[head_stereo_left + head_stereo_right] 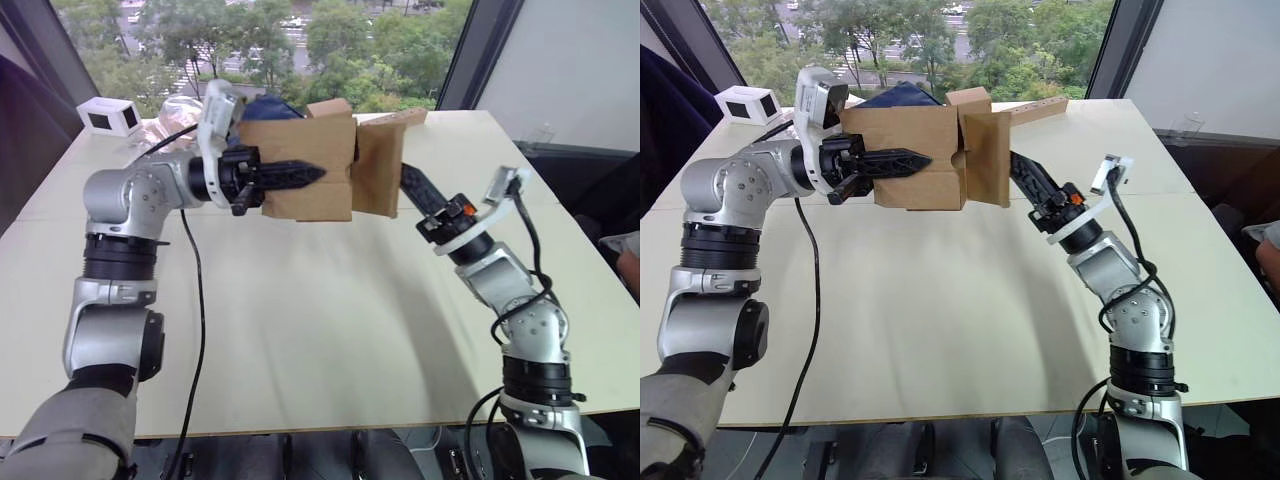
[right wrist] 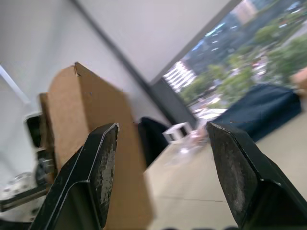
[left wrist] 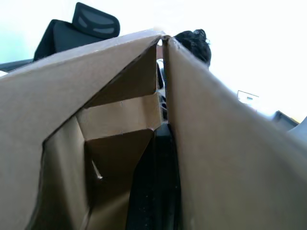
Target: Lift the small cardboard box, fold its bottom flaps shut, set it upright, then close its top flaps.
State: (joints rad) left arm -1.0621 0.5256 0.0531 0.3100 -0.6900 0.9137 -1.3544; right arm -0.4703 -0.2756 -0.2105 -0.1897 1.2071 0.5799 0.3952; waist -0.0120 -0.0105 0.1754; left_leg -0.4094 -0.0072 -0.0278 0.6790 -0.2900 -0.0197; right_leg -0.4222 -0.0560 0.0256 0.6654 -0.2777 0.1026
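Small cardboard box [image 1: 300, 165]: held in the air above the far half of the tabletop [image 1: 320, 330], long axis running side to side.
Loose flap [image 1: 378, 170]: hung down on the box's right end, facing the right tool.
Left tool [image 1: 305, 176]: clenched on the box's front wall, one finger outside.
Right tool [image 2: 160, 158]: released, fingers spread, just beside the flap and nearer to it.

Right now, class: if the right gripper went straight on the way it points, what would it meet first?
Probably the box's hanging flap. The right gripper is open and angled up toward that flap's back side. How near it is cannot be told, since the flap hides its fingertips in the eye views.
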